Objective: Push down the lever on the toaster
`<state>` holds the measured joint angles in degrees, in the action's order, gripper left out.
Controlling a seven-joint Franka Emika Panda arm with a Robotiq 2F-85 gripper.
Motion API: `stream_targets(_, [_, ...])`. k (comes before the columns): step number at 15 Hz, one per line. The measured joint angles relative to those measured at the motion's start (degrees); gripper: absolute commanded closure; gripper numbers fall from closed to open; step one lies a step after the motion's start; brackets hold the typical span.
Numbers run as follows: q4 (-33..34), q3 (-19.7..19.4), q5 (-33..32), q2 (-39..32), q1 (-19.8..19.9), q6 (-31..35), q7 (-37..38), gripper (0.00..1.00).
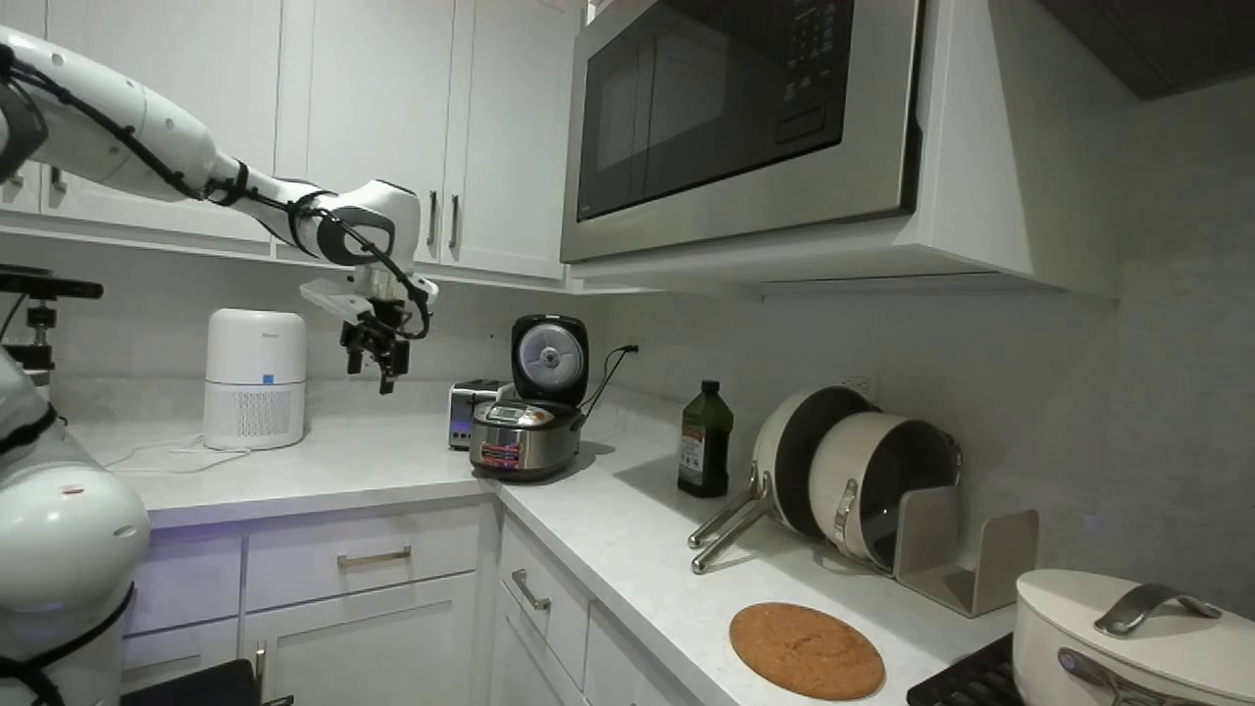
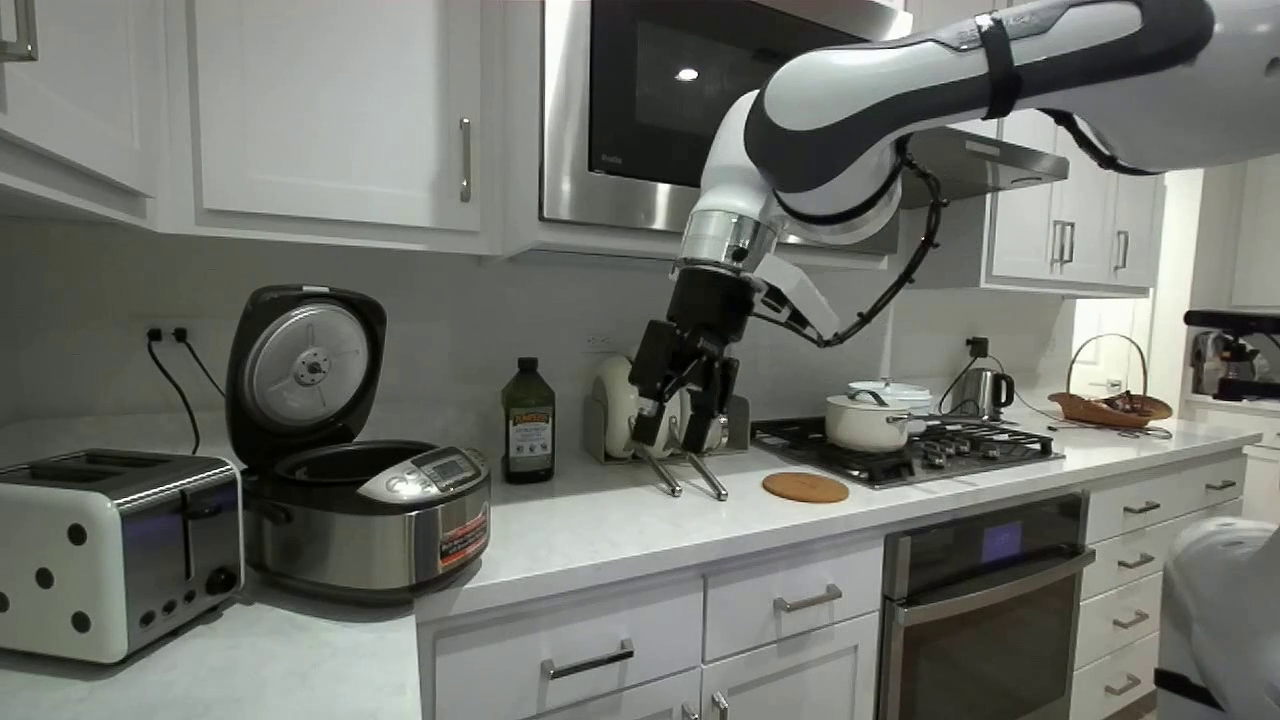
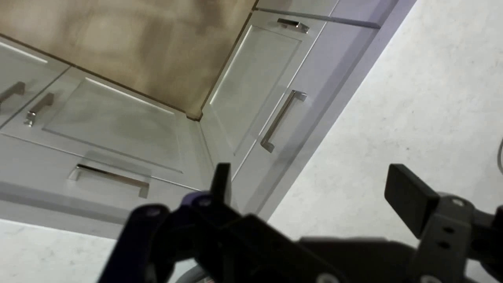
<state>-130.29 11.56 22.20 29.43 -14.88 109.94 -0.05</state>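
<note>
Exterior views, both of them, show us the L-shaped worktop (image 2: 560, 530), with the robot's arm (image 2: 850, 90) reaching in above it. Next in size, a white cylindrical appliance (image 1: 255, 348) stands toward the back edge in an exterior view. A rice cooker (image 2: 350, 545), lid (image 2: 308, 365) raised, sits just behind the worktop's inner front corner. Our toaster (image 2: 120, 550) is just beside the rice cooker, farther from that corner; whether they touch, we cannot tell. Pointing down, the gripper (image 3: 310, 179) hangs well apart from the toaster; in the wrist view we see its jaws wide apart, holding nothing, with the worktop's front edge showing between them. Smallest, the toaster's dark lever (image 2: 205, 508) sits near the top of its slot (image 2: 187, 550) in an exterior view.
</note>
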Motion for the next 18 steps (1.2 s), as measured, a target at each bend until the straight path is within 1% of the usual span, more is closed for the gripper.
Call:
stream_targets(2, [0.90,2.42,-1.25,-1.80,-1.45,2.39,-1.95,0.00])
stream_targets(4, [2.47,4.78,-2.21,-4.27,-2.69,4.69,-2.18,0.00])
stream_targets(5, [3.43,5.42,-2.24,-5.45,-3.26,4.79,-2.17,0.00])
stream_targets(8, [5.31,5.84,-2.24,-7.70,-3.90,4.79,-2.17,0.00])
stream_targets(14, [5.42,5.90,-2.24,-8.19,-3.91,5.16,-1.90,0.00])
stream_targets(16, [5.23,7.15,-2.22,-9.35,-4.01,8.81,-1.15,0.00])
stream_targets(18, [5.25,9.14,-2.23,-11.70,-4.47,15.10,0.79,0.00])
